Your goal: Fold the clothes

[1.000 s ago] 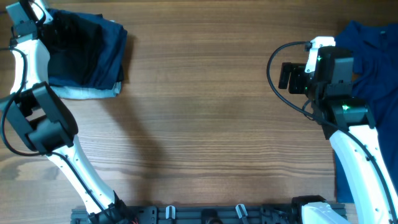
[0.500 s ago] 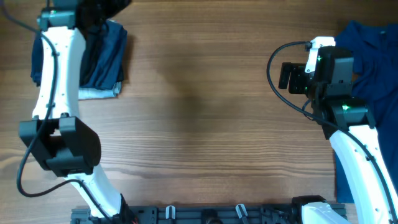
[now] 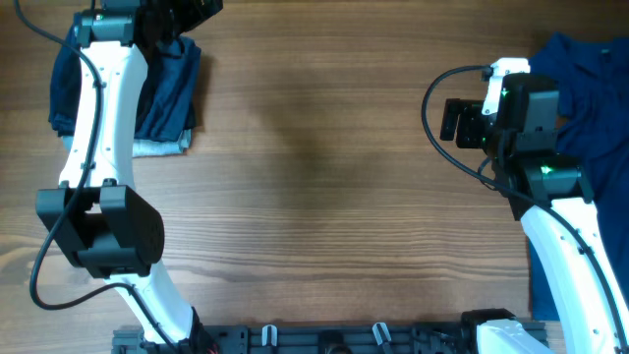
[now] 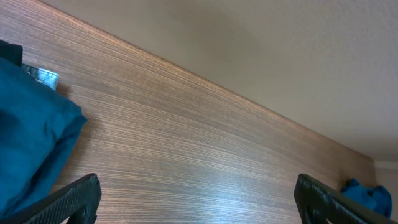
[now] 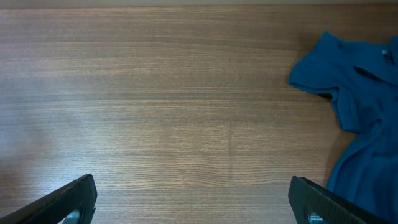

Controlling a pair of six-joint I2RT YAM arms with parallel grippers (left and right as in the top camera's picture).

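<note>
The clothes, a black shirt, lie folded on top of a pile at the table's back left. My left arm hides most of the shirt, and only a dark strip (image 3: 147, 96) shows beside the arm. My left gripper (image 3: 189, 12) hovers just past the pile's back right corner, open and empty. In the left wrist view the gripper (image 4: 196, 193) stands wide over bare wood, with the pile's blue fabric (image 4: 28, 143) at the left. My right gripper (image 3: 450, 120) is open over the table's right side and holds nothing (image 5: 193, 190).
Under the black shirt the pile holds a navy garment (image 3: 175, 84) and a pale blue one (image 3: 157, 148). A bright blue shirt (image 3: 590, 88) lies crumpled at the right edge, close behind my right arm. It also shows in the right wrist view (image 5: 354, 99).
My left gripper has opened and let go of the black shirt. The left arm has swung from the pile's left side to across it, toward the back edge. The right arm has not moved.
</note>
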